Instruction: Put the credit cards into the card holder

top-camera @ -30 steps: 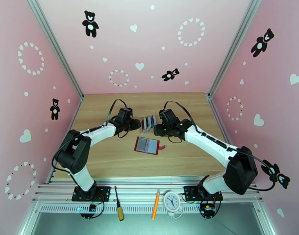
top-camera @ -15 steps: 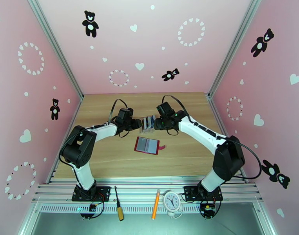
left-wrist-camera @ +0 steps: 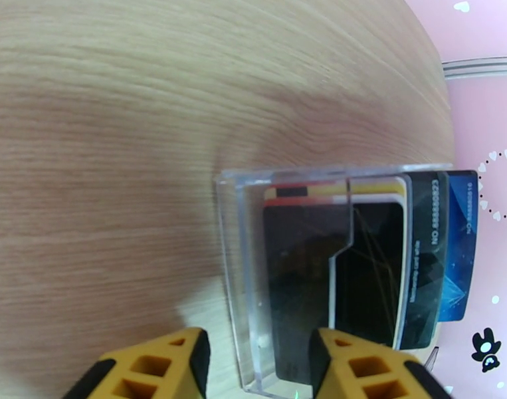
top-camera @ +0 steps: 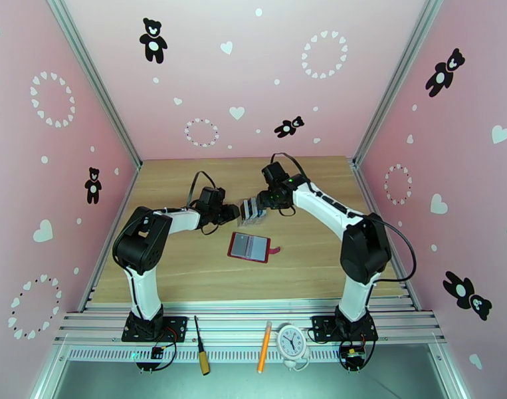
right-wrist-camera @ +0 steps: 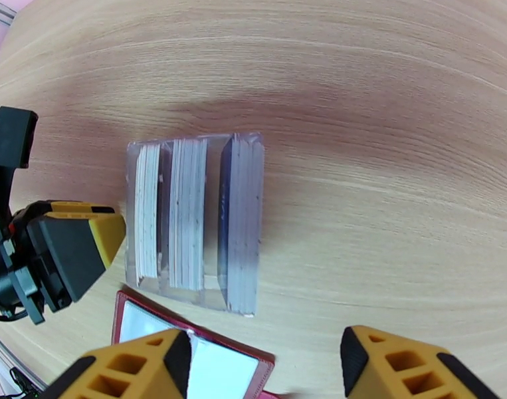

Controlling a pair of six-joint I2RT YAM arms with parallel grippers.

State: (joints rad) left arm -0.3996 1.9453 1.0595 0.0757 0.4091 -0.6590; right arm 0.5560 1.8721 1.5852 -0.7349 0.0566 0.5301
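Note:
The credit cards (top-camera: 254,207) stand on edge in a clear slotted rack (top-camera: 252,219) at mid-table. From the side they show as a black card (left-wrist-camera: 306,274), a dark card with numbers (left-wrist-camera: 426,261) and a blue card (left-wrist-camera: 460,241); from above they are white-edged stacks (right-wrist-camera: 187,214) and a dark blue one (right-wrist-camera: 236,221). The card holder (top-camera: 251,247) lies open and flat just in front of the rack, red with clear pockets (right-wrist-camera: 220,367). My left gripper (top-camera: 238,211) rests part open against the rack's left end (left-wrist-camera: 243,287). My right gripper (right-wrist-camera: 266,370) hangs open over the rack, holding nothing.
A screwdriver (top-camera: 201,354), an orange pen (top-camera: 264,347) and a small clock (top-camera: 293,342) lie on the metal rail in front of the table. Pink walls close in the table on three sides. Bare wood (top-camera: 187,274) lies in front of the wallet.
My right arm has swung left and toward the back, bringing its gripper over the rack, and its jaws have widened. The left gripper stays at the rack's end.

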